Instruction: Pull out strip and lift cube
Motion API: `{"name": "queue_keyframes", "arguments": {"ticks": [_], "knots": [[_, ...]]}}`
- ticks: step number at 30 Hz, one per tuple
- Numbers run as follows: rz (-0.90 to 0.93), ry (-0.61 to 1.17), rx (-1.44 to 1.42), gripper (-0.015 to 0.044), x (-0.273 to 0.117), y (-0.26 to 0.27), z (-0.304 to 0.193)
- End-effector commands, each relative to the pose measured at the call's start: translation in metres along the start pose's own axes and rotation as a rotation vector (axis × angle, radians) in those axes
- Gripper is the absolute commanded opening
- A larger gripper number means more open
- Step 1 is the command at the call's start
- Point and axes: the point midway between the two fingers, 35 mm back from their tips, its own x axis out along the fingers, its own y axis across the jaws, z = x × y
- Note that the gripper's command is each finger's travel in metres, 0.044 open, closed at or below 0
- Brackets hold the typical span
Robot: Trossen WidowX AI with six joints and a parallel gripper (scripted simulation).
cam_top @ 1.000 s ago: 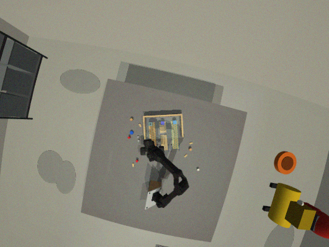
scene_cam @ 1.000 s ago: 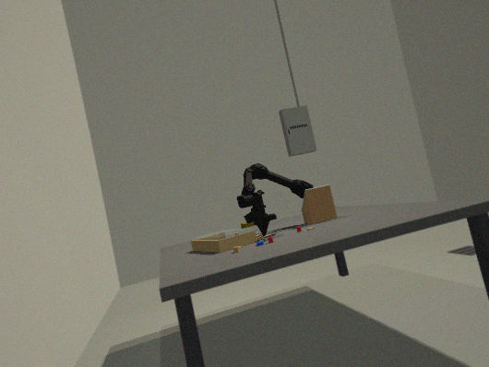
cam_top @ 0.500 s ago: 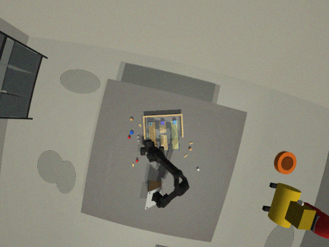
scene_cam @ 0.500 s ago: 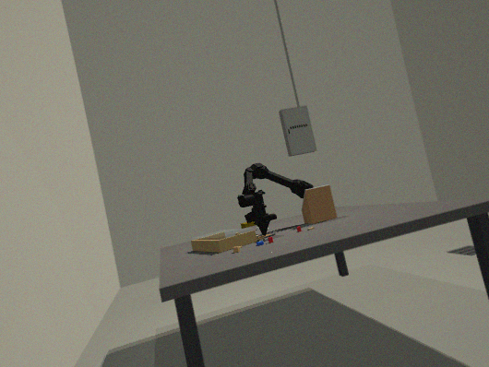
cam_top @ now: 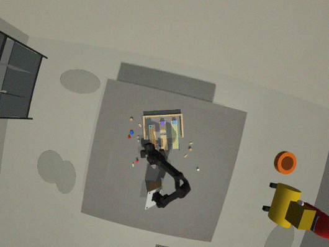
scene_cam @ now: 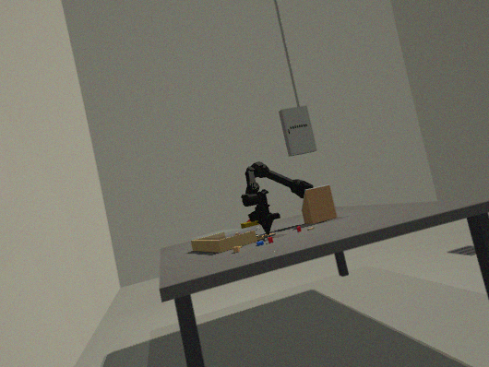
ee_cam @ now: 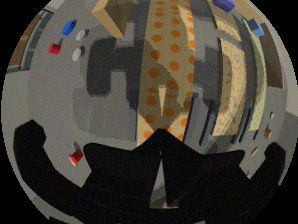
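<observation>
Grey walls surround a grey-brown table (cam_top: 214, 174) (scene_cam: 323, 240), where the pincer (scene_cam: 268, 233) (ee_cam: 160, 132), tips together, sits low at the orange-dotted strip (cam_top: 152, 133) (ee_cam: 175, 45). A teal cube (cam_top: 151, 126) rides its far end; I can't read labels. If dragging it, press gently and draw straight back, clear of its neighbours.

The room is dim. Dark shadows lie on the surface (cam_top: 112, 186) (scene_cam: 369, 230) (ee_cam: 50, 100). The close-up looks grainy and bends at its edges.
</observation>
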Motion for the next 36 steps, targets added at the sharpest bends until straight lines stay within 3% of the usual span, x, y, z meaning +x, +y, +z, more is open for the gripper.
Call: {"name": "queue_keyframes", "arguments": {"ticks": [1,36], "knots": [[0.002,0.025,-0.008,0.0,0.005,0.0,-0.014],[0.002,0.027,-0.01,0.0,0.005,0.001,-0.065]]}}
